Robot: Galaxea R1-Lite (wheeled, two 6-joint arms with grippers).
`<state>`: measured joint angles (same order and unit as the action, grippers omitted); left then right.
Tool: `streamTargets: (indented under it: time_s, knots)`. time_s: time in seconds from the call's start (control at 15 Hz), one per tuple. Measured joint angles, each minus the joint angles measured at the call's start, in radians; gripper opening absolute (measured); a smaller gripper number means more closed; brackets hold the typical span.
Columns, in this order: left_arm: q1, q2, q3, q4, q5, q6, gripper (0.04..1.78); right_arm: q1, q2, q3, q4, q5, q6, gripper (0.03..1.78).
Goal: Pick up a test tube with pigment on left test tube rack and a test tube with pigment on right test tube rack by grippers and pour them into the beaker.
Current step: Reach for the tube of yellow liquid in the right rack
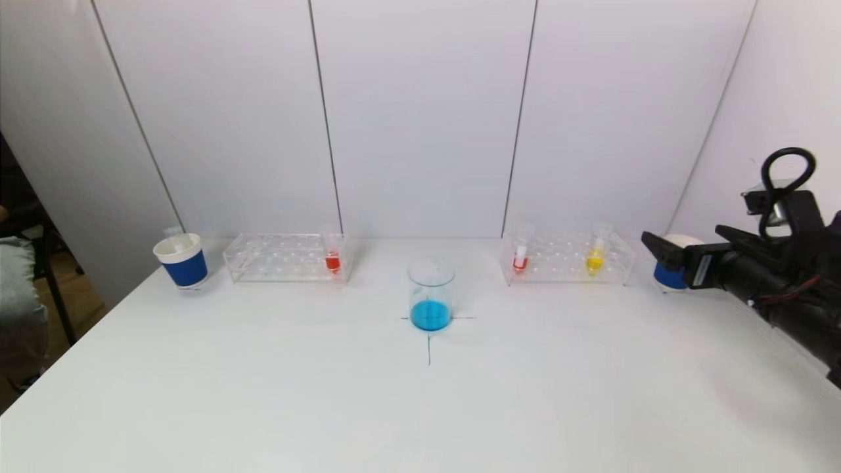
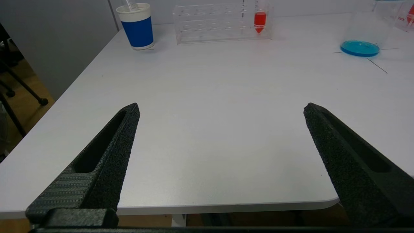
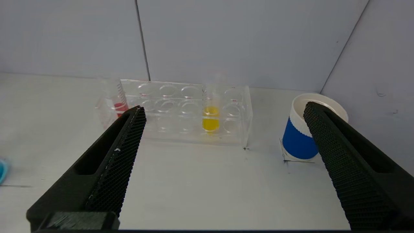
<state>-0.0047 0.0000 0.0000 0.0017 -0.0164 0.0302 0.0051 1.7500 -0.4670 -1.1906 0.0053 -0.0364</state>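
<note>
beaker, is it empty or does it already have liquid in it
Not empty: the beaker stands upright on the table's cross mark with a shallow layer of blue liquid at its bottom; the rest is clear.

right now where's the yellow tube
In the head view, the yellow tube stands upright in the right rack, toward its right end, near the right blue cup.

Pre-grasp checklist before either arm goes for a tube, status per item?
1. Right gripper open, empty: ok.
2. Left gripper open, empty: ok.
3. Left rack holds a red tube: ok.
4. Right rack holds a red tube and a yellow tube, both upright: ok.
5. Beaker upright between the racks, blue liquid inside, room for more: ok.
6. Right gripper lined up on a tube: not ok; off beside the blue cup.
</note>
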Motion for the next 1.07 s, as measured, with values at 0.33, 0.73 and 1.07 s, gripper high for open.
streamTargets:
  time_s: [0.33, 0.73, 1.07]
  knots:
    - [0.0, 0.0, 0.0, 0.0, 0.0, 0.0, 1.77, 0.0, 0.308, -0.092, -0.22, -0.024, 0.067, 1.77]
    - [0.0, 0.0, 0.0, 0.0, 0.0, 0.0, 1.77, -0.001, 0.483, -0.204, -0.26, -0.024, 0.084, 1.77]
    - [0.0, 0.0, 0.0, 0.0, 0.0, 0.0, 1.77, -0.007, 0.542, -0.266, -0.257, -0.021, 0.082, 1.77]
